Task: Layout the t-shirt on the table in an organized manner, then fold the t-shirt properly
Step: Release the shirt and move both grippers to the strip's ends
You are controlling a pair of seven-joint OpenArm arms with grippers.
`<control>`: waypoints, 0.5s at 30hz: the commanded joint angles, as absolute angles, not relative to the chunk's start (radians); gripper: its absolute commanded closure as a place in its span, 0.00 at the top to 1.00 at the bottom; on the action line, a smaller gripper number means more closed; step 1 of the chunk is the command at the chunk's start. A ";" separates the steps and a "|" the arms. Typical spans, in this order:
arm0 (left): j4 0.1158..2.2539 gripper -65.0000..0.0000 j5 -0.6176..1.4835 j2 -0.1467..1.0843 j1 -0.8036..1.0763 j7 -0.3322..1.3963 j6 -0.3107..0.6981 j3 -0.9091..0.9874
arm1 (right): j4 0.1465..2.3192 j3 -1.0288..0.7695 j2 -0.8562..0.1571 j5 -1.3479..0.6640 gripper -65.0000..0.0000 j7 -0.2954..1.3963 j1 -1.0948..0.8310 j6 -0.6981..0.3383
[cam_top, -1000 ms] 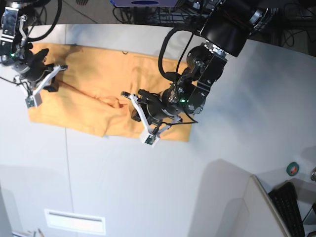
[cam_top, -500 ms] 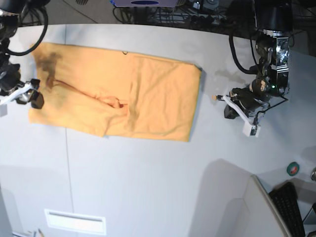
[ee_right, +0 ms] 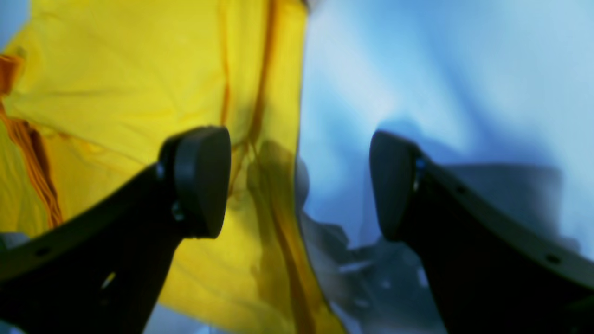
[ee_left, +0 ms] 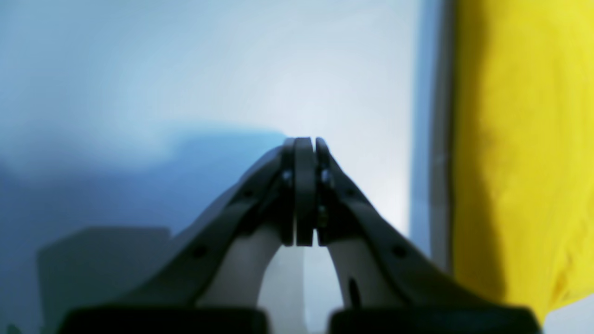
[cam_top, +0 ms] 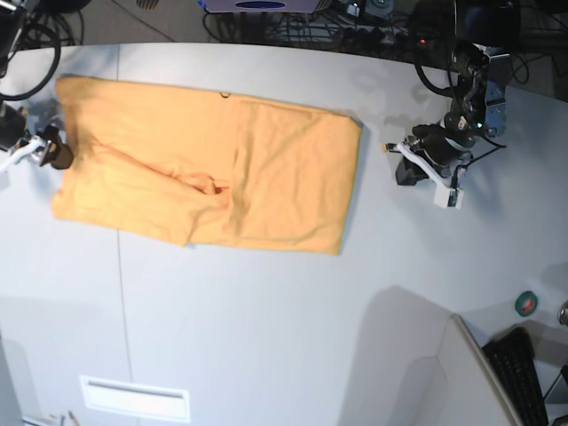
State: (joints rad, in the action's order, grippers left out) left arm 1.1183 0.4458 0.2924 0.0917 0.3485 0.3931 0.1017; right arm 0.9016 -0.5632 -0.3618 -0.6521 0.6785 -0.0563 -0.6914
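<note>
The orange-yellow t-shirt (cam_top: 213, 173) lies folded into a wrinkled rectangle, flat on the white-grey table (cam_top: 266, 328).

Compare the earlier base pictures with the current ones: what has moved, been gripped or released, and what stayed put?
Both arms drew outward off the t-shirt. The left gripper, earlier over the shirt's middle, now sits shut past its edge on the table. The right gripper backed to the opposite edge, open and holding nothing. The shirt lies flat, folded as before.
</note>
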 commanded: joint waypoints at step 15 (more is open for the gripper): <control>1.017 0.00 0.437 0.251 -0.024 0.315 0.384 -0.033 | 0.914 -0.414 -0.321 -0.657 0.66 0.708 -0.056 -0.698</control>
